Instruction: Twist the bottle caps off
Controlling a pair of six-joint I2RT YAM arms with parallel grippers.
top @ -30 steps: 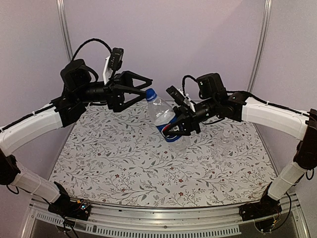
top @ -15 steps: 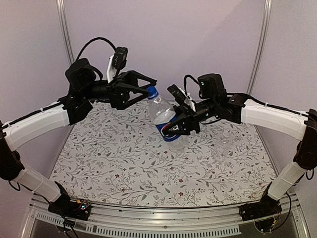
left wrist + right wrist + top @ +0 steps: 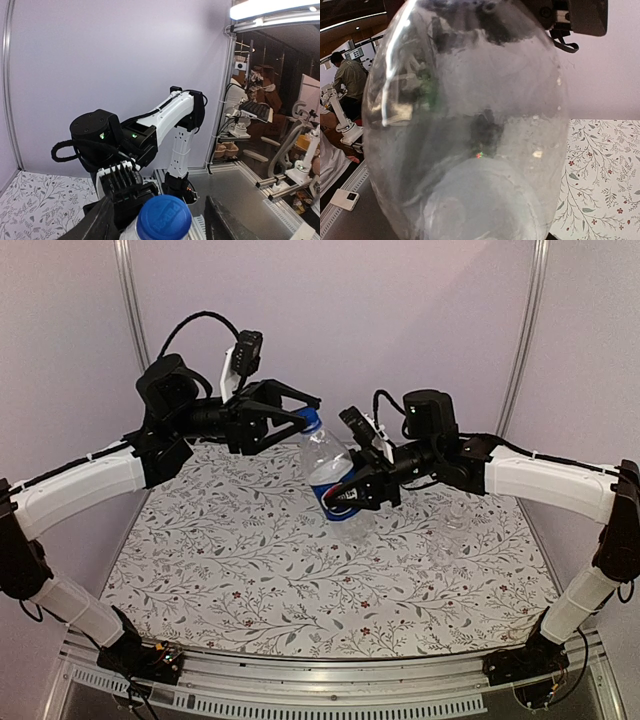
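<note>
I saw both arms built of white shells between black joints. A black cable (image 3: 195, 320) looped from the left arm (image 3: 80, 490); the left gripper (image 3: 308, 418) had black triangular fingers (image 3: 290, 392). Two small green lights (image 3: 102, 135) glowed on the right arm's (image 3: 545, 475) black wrist.

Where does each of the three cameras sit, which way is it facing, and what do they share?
Top external: above and behind the bases, looking down over the table; both arms show, right fingers holding the bottle.
Left wrist: looks along the left fingers at the blue cap; right arm beyond.
Right wrist: pressed against the bottle; its fingers cannot be made out.
Shared: the bottle is in all three.
</note>
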